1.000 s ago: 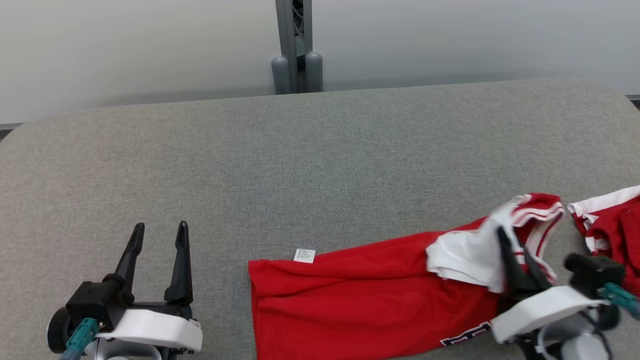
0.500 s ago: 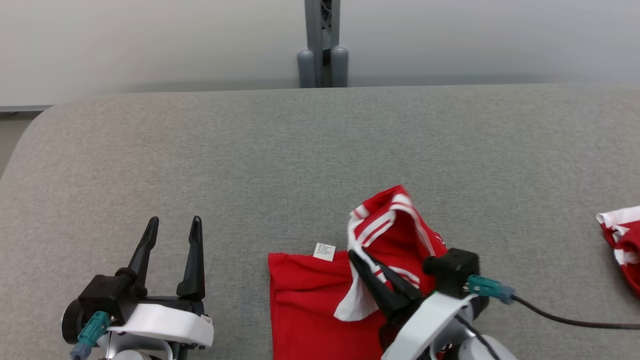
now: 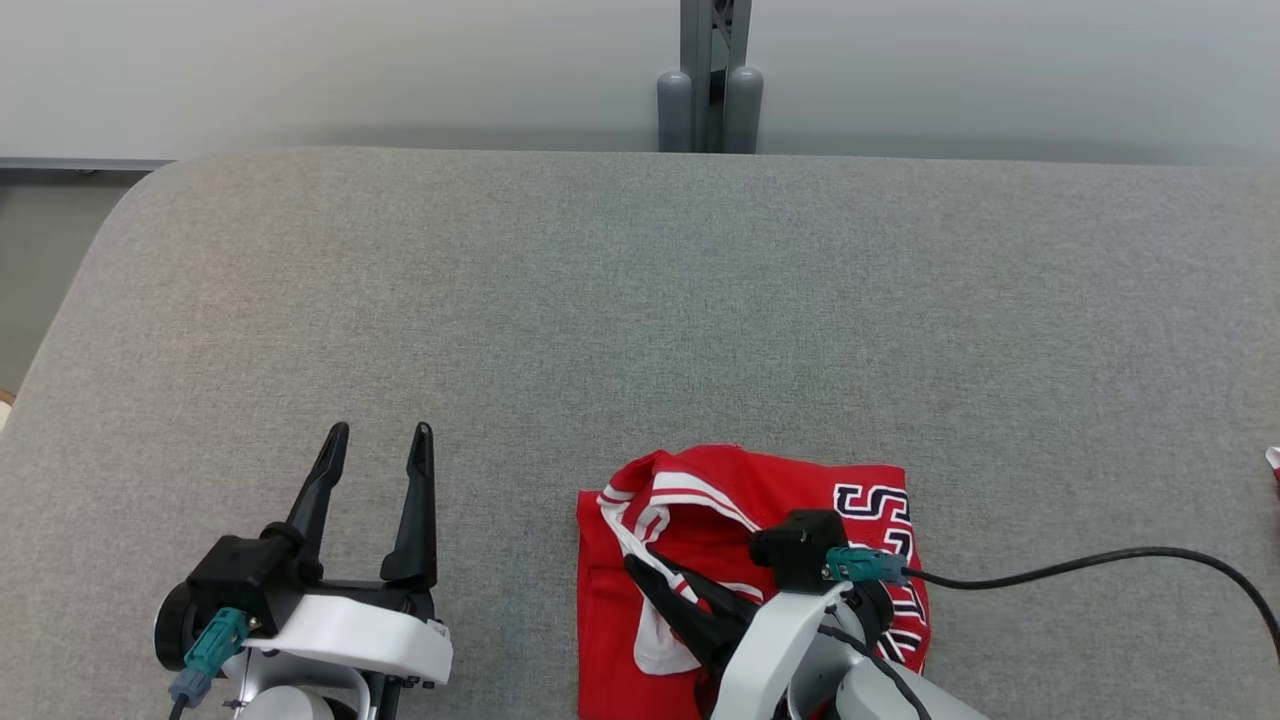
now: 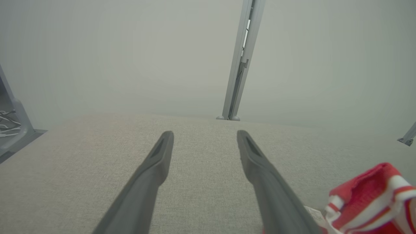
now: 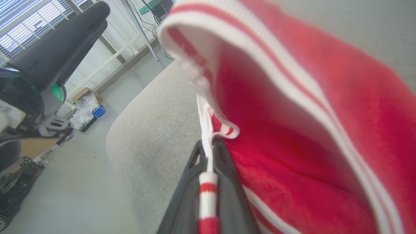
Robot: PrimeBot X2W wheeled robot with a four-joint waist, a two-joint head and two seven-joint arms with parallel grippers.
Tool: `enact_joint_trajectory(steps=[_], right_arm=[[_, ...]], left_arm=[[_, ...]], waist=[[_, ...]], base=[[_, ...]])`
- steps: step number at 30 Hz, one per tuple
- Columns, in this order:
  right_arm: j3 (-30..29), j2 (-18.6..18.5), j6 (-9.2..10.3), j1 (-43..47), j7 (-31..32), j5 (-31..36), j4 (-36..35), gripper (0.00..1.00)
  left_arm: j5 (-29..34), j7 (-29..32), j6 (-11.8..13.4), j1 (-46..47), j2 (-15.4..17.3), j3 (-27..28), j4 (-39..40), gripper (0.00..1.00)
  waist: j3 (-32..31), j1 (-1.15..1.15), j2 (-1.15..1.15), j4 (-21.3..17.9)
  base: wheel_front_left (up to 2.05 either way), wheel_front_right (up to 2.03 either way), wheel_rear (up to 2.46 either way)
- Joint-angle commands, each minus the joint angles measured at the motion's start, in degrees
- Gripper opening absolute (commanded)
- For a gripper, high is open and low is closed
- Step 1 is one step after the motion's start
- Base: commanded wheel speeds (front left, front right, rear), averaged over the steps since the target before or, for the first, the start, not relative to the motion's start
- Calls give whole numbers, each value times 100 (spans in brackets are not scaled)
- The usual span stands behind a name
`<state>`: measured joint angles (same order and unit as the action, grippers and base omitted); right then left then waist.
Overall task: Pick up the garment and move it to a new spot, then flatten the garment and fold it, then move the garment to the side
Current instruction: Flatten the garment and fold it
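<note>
The garment (image 3: 800, 490) is a red jersey with white striped trim and dark lettering, folded over on itself near the front of the grey padded table (image 3: 600, 300). My right gripper (image 3: 640, 565) is shut on the white-and-red striped hem, holding it over the garment's left side; the right wrist view shows the trim (image 5: 208, 182) pinched between the fingers, with red cloth (image 5: 292, 130) rising beyond. My left gripper (image 3: 378, 442) hangs open above the table to the garment's left, with nothing between its fingers (image 4: 152, 169). A corner of the garment (image 4: 370, 198) shows at the left wrist view's lower right.
A grey post (image 3: 710, 75) stands behind the table's far edge against a pale wall. A black cable (image 3: 1100, 560) trails from my right wrist to the right. A scrap of another red-and-white cloth (image 3: 1274, 460) lies at the right edge. The table's rounded left edge (image 3: 90, 300) drops to the floor.
My right gripper has carried the garment's striped end leftward across the body, folding the jersey in half so the lettering faces up. The camera has panned left. My left gripper stayed open and still.
</note>
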<state>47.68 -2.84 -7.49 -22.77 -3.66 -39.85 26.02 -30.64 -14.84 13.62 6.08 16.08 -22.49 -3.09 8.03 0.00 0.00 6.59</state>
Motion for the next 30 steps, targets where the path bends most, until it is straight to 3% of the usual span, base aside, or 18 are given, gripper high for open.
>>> enact_joint_trajectory(steps=[1,2,3,4,5,13,18,28,29,30], right_arm=[[90,-20,0,-112,-78,-152,113,0],[177,-23,0,-169,-105,-223,207,14],[276,-17,0,-207,-140,-381,221,44],[355,-16,0,-239,-167,-547,243,93],[452,-19,0,-320,-179,-589,295,100],[1014,-20,0,-685,-606,-1133,176,100],[824,-24,0,-822,-970,-1186,-72,100],[-922,-401,0,-325,-1161,-667,-497,100],[-1594,-548,1,-63,-1162,-363,-615,100],[-1829,-600,1,34,-1164,-256,-657,100]], left_arm=[[61,-30,-35,86,10,2,-25,100],[56,-30,-43,96,5,1,-32,100],[54,-30,-47,108,3,-5,-45,100],[53,-30,-51,116,-1,-8,-56,100],[53,-30,-54,124,-5,-7,-64,100],[80,-30,-59,144,-34,19,-96,100],[70,-30,-29,47,-35,47,-129,100],[79,31,68,-111,113,114,-37,100],[74,54,122,-170,186,160,25,100],[67,58,134,-191,208,180,49,100]], waist=[[11,0,0,15],[18,0,0,19],[26,0,0,26],[34,0,0,28],[39,0,0,25],[39,0,0,-22],[-78,0,0,-103],[-391,0,0,-381],[-457,0,0,-461],[-470,0,0,-488]], base=[[0,0,0],[0,0,0],[0,0,0],[0,0,0],[0,0,0],[0,0,0],[0,0,0],[0,0,0],[0,0,0],[0,0,0]])
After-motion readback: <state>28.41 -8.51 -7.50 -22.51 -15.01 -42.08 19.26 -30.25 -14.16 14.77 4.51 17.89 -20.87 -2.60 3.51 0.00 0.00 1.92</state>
